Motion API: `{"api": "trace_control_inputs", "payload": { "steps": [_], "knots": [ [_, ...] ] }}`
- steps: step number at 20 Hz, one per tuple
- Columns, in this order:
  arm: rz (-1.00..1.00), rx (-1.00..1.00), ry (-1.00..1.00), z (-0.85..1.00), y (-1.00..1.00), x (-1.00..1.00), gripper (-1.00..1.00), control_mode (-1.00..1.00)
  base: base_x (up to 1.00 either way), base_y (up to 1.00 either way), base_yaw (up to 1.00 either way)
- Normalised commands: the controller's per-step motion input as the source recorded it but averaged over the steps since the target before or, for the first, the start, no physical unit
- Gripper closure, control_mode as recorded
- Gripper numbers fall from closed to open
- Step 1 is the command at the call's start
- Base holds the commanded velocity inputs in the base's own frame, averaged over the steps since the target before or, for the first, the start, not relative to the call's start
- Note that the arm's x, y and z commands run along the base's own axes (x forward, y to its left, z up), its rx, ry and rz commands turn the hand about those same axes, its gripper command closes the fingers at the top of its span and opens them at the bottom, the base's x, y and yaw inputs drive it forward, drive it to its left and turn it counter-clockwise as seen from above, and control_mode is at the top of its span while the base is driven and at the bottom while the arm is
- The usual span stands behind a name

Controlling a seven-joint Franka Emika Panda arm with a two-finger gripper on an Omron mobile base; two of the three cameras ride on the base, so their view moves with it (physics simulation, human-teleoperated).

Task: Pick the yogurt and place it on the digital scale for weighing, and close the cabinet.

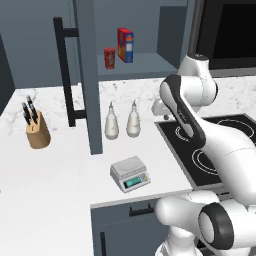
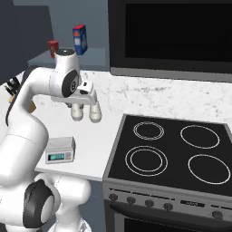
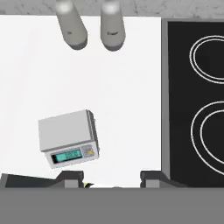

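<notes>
The claw (image 3: 111, 177) hangs above the white table (image 1: 55, 200) with its tips spread wide and nothing between them, looking straight down. Nearest, at about eight o'clock in the hand view, the digital scale (image 3: 68, 138) sits with its plate bare, ready to receive. Beyond it stand two grey bottles (image 1: 122, 120). Farthest, the yogurt (image 1: 109, 58) waits on the cabinet shelf (image 1: 140, 64) beside a red-and-blue box (image 1: 125, 45), behind the open cabinet door (image 1: 89, 75), probably left ajar for reaching in.

Yogurt (image 1: 110, 58) on cabinet (image 1: 86, 75) shelf, box (image 1: 125, 45) just right of it (door open); two bottles (image 1: 122, 120) on counter (image 1: 55, 170) below; scale (image 1: 130, 173) in front near edge; knife block (image 1: 37, 129) far left; stove (image 2: 170, 154) right.
</notes>
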Motion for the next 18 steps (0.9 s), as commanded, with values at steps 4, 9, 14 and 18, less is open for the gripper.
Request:
{"api": "trace_control_inputs", "payload": {
  "steps": [4, 9, 14, 18],
  "knots": [
    [0.00, 0.00, -0.09, 0.02, 0.03, -0.36, -1.00, -1.00, 0.00, 0.00, 0.00],
    [0.00, -0.01, -0.32, 0.13, 0.10, -0.68, -1.00, -1.00, 0.00, 0.00, 0.00],
    [0.05, 0.03, -0.33, 0.56, 0.12, -0.41, -1.00, -1.00, 0.00, 0.00, 0.00],
    [0.11, 0.05, -0.15, 0.74, 0.23, -0.08, -1.00, -1.00, 0.00, 0.00, 0.00]
  ]
}}
